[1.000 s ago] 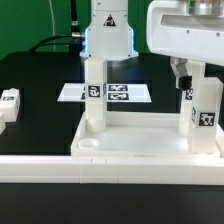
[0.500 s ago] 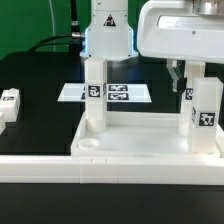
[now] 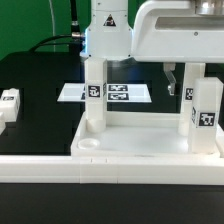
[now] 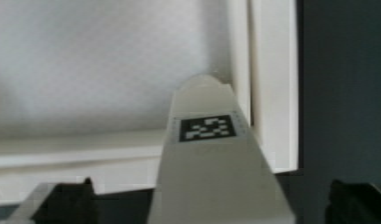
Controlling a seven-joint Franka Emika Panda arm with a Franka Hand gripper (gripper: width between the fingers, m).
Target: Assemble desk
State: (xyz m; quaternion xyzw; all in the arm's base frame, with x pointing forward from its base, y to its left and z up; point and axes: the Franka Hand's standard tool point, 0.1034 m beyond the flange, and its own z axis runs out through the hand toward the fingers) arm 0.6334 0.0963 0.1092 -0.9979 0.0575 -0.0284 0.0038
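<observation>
Wrist view shows my gripper (image 4: 213, 192) spread wide, holding nothing, astride the upright leg (image 4: 208, 140) standing in a corner of the desk top (image 3: 140, 148); it looks light, stiff, slick plastic, so I would pinch its flat sides squarely

Robotics laboratory bench: we see a black table (image 3: 40, 115) beneath the gripper (image 3: 186, 86), a green backdrop (image 3: 28, 25) beyond it, and the tagged marker board (image 3: 72, 92) lying near it.
</observation>
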